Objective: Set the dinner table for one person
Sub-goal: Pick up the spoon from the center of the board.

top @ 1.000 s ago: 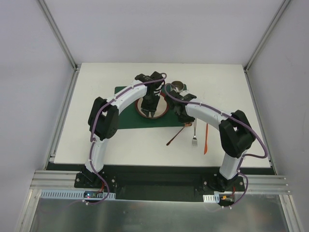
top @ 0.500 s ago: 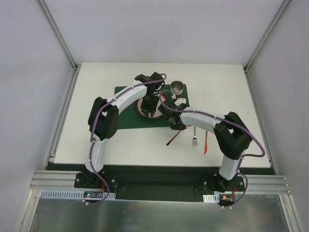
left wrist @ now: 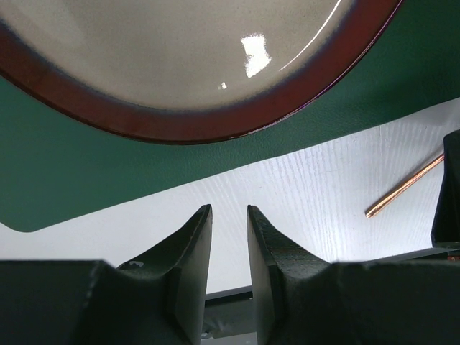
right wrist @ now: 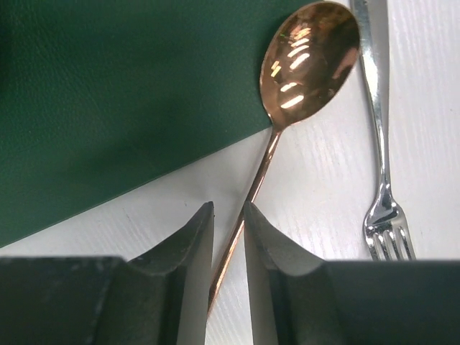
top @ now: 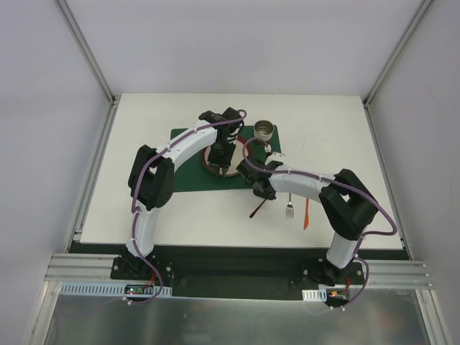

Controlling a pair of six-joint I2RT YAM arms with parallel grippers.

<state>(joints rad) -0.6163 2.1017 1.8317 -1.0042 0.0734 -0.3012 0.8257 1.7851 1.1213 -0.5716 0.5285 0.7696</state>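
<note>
1. Filling the top view, the large white rectangular dinner table [top: 180, 208] carries a dark green rectangular placemat [top: 188, 176] near its middle. The left arm [top: 183, 147] hides most of a round cream plate with a dark red rim [top: 209, 161]. A small metal cup [top: 264, 130] sits at the placemat's far right corner. A copper spoon [top: 257, 210], a silver fork [top: 290, 208] and an orange knife [top: 306, 212] lie towards the tabletop's near edge, beside the right arm [top: 302, 180].
2. Left wrist: the left gripper [left wrist: 228, 210] hovers over the plate's near rim, jaws slightly apart and empty.
3. Right wrist: the right gripper [right wrist: 228, 207] has its jaws narrowly parted astride the spoon's handle, not clamping it.

The dinner table [top: 330, 122] lies flat: a white, matte, rectangular top.
</note>
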